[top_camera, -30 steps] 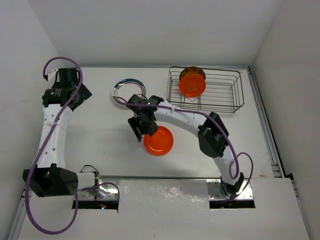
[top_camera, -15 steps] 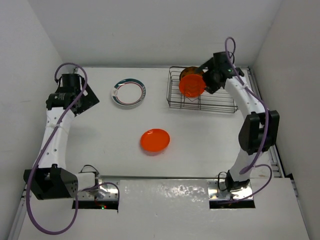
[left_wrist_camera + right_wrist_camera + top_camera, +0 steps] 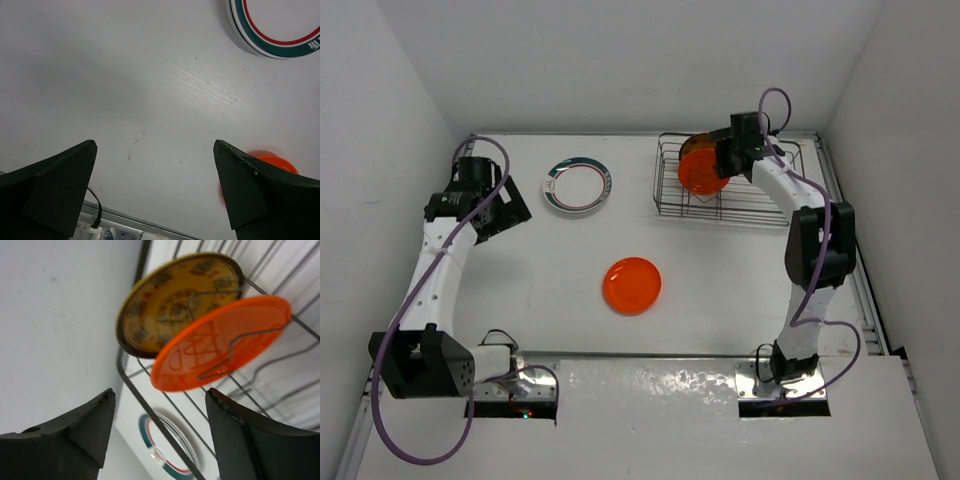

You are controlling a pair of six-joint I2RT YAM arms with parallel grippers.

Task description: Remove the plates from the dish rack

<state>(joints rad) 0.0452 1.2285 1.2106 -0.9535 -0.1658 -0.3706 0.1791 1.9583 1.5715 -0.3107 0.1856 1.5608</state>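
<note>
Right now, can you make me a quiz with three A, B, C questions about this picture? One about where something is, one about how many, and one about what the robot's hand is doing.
1. Where is the white plate with the teal rim?
A. stacked on another plate
B. lying flat on the table
C. held up in the air

2. How many plates stand in the dish rack?
A. one
B. four
C. two

3. What is the right hand doing?
A. it is open and holds nothing
B. it is shut on a plate
C. it is shut on a wire

Answers:
1. B: the top view shows it alone on the bare tabletop.
2. C: the right wrist view shows a yellow-patterned plate and an orange plate between the wires.
3. A: its fingers stand wide apart, short of the plates.
</note>
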